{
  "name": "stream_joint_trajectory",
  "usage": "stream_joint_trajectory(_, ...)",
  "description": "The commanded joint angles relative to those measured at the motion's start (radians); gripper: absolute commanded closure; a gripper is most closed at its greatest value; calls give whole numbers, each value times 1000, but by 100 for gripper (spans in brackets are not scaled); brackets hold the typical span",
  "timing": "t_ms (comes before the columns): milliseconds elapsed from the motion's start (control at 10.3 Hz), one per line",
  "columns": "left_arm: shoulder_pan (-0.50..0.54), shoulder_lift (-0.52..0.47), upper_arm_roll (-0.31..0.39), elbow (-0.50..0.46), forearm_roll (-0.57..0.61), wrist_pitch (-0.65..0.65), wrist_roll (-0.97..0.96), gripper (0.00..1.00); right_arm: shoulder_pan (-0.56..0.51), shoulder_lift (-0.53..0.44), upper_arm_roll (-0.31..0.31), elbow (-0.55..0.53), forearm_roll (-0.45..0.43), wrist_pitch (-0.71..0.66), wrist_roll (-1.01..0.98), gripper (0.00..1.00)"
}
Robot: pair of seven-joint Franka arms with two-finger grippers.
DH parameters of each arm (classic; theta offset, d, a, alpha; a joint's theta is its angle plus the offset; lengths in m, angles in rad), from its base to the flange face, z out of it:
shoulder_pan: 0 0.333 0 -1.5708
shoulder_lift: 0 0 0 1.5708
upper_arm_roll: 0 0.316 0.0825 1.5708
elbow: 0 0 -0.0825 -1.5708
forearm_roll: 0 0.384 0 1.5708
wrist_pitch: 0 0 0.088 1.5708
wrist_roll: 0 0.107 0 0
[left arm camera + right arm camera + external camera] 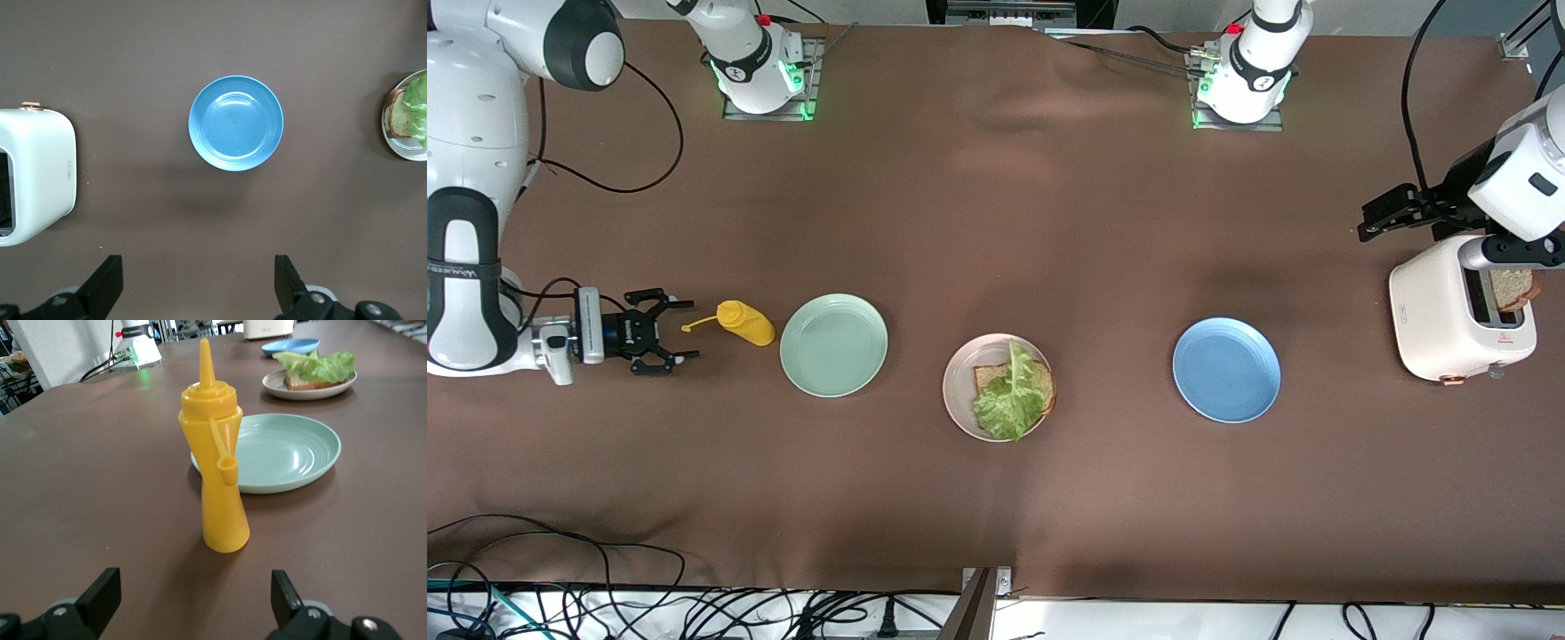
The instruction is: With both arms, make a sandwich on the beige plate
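Observation:
The beige plate (953,391) lies mid-table with one brown bread slice (989,375) on it and a ruffled lettuce leaf (1009,400) on top. A second bread slice (1512,289) sticks out of the white toaster (1449,329) at the left arm's end. My left gripper (1371,222) hangs open and empty in the air beside the toaster; its wrist view looks down on the blue plate (235,123). My right gripper (680,342) is open and empty, low at the right arm's end, a short gap from a yellow squeeze bottle (217,467).
The yellow bottle (745,322) stands upright beside a mint green plate (834,345). The blue plate (1226,370) lies between the beige plate and the toaster. Cables run along the table edge nearest the front camera.

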State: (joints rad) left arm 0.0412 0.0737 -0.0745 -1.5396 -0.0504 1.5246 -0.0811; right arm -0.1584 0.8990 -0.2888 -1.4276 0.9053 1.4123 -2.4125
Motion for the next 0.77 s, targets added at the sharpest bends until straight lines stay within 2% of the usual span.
stream_joint_trajectory(0, 28, 9, 2, -4, 21, 25, 61, 0, -1, -119, 8, -17, -121, 19, 209, 0)
stream_joint_trajectory(290, 129, 70, 4, -13, 24, 52, 139, 0, 5, -274, 17, -28, -285, 28, 508, 0)
stream_joint_trajectory(483, 198, 113, 4, -14, 99, 55, 289, 0, 25, -349, 19, -40, -362, 30, 655, 0)
stream_joint_trajectory(676, 267, 130, 4, -19, 109, 65, 378, 0, 71, -417, 19, -54, -458, 65, 860, 0)
